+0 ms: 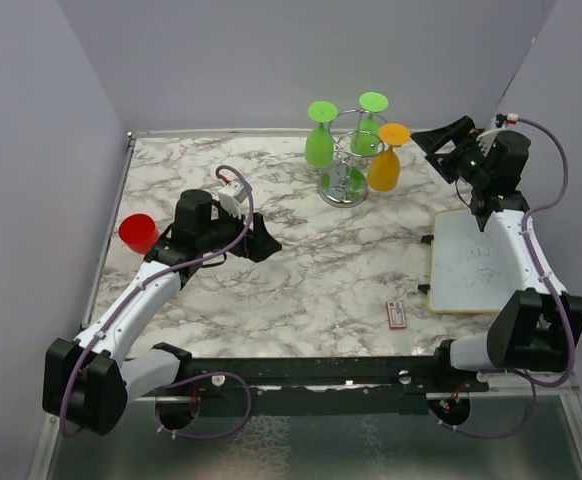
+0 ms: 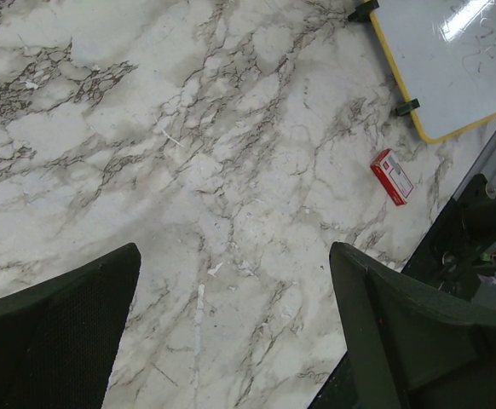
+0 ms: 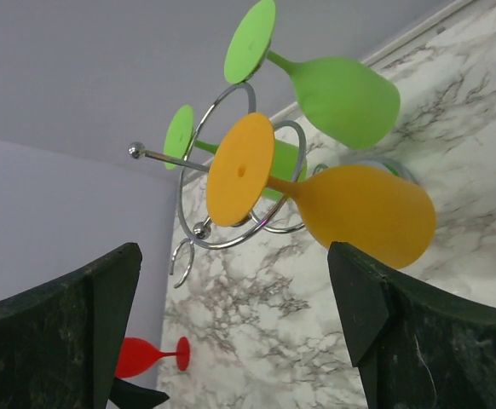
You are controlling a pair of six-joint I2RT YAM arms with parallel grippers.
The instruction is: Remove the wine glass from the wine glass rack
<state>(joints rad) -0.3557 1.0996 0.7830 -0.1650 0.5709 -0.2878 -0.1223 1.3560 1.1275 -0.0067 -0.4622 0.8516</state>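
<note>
The chrome wine glass rack (image 1: 344, 183) stands at the back of the marble table. Three glasses hang upside down from its arms: an orange wine glass (image 1: 385, 166) on the right and two green ones (image 1: 319, 142) (image 1: 370, 130). My right gripper (image 1: 433, 140) is open and empty, just right of the orange glass. In the right wrist view the orange glass (image 3: 367, 213), the rack's wire loops (image 3: 231, 232) and a green glass (image 3: 342, 98) lie ahead of the open gripper (image 3: 233, 256). My left gripper (image 1: 266, 245) is open and empty over bare marble (image 2: 235, 256).
A red wine glass (image 1: 138, 232) lies on its side at the table's left edge, also in the right wrist view (image 3: 141, 356). A yellow-framed whiteboard (image 1: 474, 262) lies at the right, with a small red box (image 1: 397, 314) near it. Grey walls enclose the table.
</note>
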